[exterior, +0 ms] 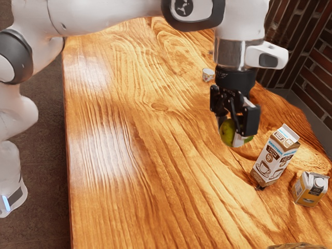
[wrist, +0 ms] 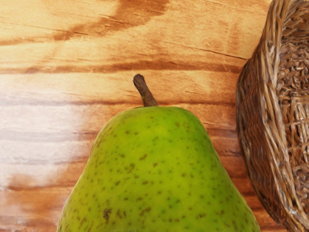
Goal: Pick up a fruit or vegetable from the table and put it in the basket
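The exterior view is showing the pincer [exterior: 238, 136] clamping the pear [wrist: 159, 179] from both sides over the table [exterior: 129, 155], while the wrist view is revealing its brown stem [wrist: 145, 91] and the basket's [wrist: 258, 111] woven hollow. The pear is gleaming yellow-green, wearing brown specks and narrowing toward the stem. A tall carton [exterior: 275, 155] is standing near it, a squat carton [exterior: 310, 189] is sitting beyond, and a small cup [exterior: 208, 75] is resting behind the pincer. The basket's raised wall is standing between pear and hollow.
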You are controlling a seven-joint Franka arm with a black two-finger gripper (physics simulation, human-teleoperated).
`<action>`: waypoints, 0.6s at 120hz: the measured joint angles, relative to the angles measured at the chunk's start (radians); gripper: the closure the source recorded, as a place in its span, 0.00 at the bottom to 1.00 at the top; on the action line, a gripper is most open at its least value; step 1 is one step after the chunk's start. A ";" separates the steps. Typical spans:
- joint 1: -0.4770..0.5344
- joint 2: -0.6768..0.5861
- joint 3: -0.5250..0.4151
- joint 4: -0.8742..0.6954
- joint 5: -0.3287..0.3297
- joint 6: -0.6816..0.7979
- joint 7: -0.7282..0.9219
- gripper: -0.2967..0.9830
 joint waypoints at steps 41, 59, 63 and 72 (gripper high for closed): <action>-0.017 0.112 -0.120 0.065 -0.133 0.150 -0.057 0.49; 0.051 0.228 -0.246 0.065 -0.181 0.276 -0.062 0.50; 0.064 0.238 -0.269 0.065 -0.186 0.301 -0.062 0.50; 0.075 0.248 -0.295 0.066 -0.200 0.346 -0.064 0.51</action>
